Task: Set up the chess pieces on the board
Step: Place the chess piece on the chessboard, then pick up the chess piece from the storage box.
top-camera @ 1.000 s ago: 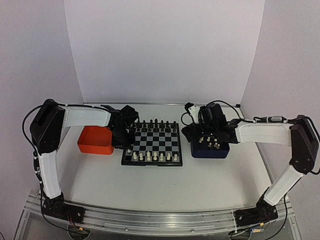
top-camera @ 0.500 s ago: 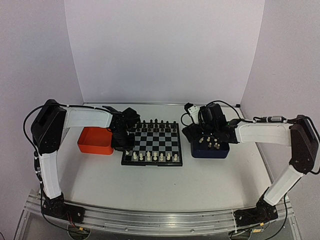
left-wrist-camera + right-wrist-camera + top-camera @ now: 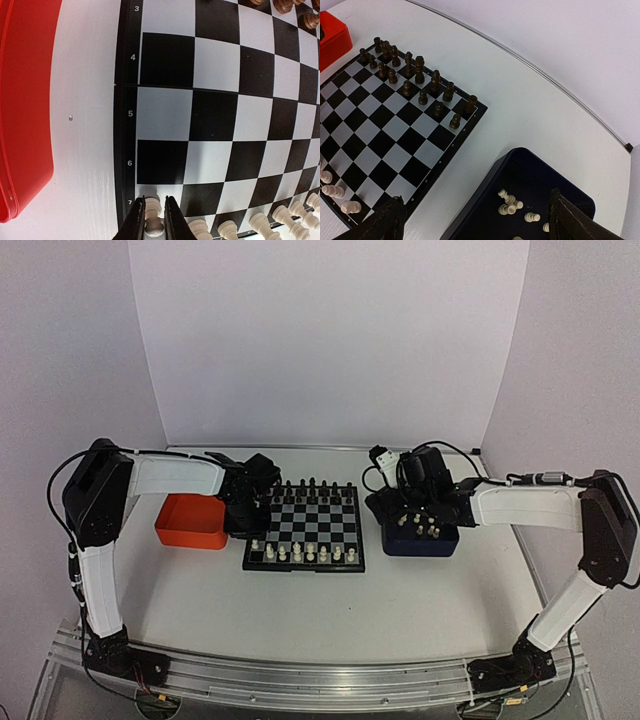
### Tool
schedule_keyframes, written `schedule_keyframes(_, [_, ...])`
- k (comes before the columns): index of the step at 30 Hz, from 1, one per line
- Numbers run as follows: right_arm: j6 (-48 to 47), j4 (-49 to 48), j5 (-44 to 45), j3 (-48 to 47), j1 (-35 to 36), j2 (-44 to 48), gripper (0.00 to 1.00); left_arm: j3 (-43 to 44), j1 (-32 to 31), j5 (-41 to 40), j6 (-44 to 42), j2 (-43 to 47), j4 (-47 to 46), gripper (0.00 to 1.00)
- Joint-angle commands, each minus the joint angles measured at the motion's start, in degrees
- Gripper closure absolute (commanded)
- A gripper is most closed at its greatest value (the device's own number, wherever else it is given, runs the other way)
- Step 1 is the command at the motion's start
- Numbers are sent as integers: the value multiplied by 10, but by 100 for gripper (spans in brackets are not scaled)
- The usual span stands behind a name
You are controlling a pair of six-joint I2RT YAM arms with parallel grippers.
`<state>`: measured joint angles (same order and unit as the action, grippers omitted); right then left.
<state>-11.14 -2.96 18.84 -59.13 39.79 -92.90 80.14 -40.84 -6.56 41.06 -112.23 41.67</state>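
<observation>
Left end effector [image 3: 154,221]: fingers narrowly astride cream pawn [image 3: 151,204] at board [image 3: 125,125] edge; clamped or not, cannot tell. Right end effector [image 3: 480,220]: wide apart above blue tray [image 3: 485,200] holding chess pieces [image 3: 509,204].

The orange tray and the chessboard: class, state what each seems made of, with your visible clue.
Orange tray: likely moulded plastic, smooth and faintly glossy, with a rounded rim. Chessboard: flat printed squares with a central fold seam; possibly plastic or card, not certain.
</observation>
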Motion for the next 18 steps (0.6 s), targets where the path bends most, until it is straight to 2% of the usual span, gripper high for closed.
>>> schedule_keyframes(1, [-4,-9,17,-14,0,0,6,2,-1,17,-13,-1,-24,89])
schedule_keyframes(4, [-5,-9,21,-10,0,3,6,0,-1,21,-13,-4,-24,93])
schedule_keyframes(10, [-6,-9,24,-7,0,9,6,10,-1,2,-11,-10,-2,93])
schedule_keyframes(18, [-2,-9,25,-9,-1,9,6,38,1,-48,-12,10,-9,81])
